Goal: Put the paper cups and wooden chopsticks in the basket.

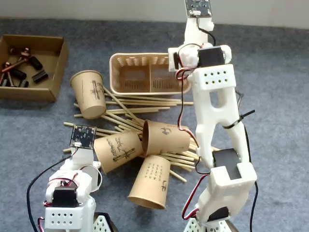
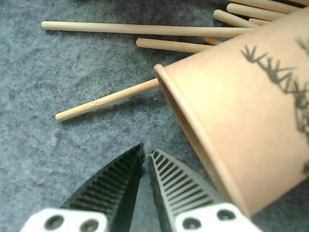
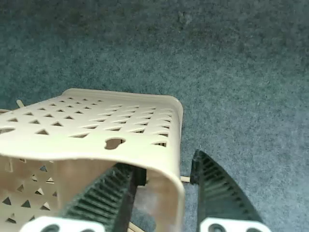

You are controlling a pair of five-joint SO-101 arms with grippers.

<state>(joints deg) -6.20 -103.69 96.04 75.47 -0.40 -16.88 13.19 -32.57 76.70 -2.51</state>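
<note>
Several brown paper cups lie on their sides on the grey carpet: one (image 1: pixel 89 94) at the left, two (image 1: pixel 118 150) (image 1: pixel 164 137) in the middle, and one (image 1: pixel 149 181) nearer the front. Wooden chopsticks (image 1: pixel 140 104) are scattered under and between them. The beige basket (image 1: pixel 145 58) stands behind them. My right gripper (image 3: pixel 164 162) is open astride the basket's end wall (image 3: pixel 111 125), one finger inside and one outside. My left gripper (image 2: pixel 147 152) is shut on nothing, just above the carpet beside a cup's rim (image 2: pixel 193 125) and a loose chopstick (image 2: pixel 106 100).
A cardboard box (image 1: pixel 54 72) holding small dark parts sits at the far left. The right arm (image 1: pixel 217 106) stretches across the right side of the pile. Bare carpet lies to the right of the basket and along the front left.
</note>
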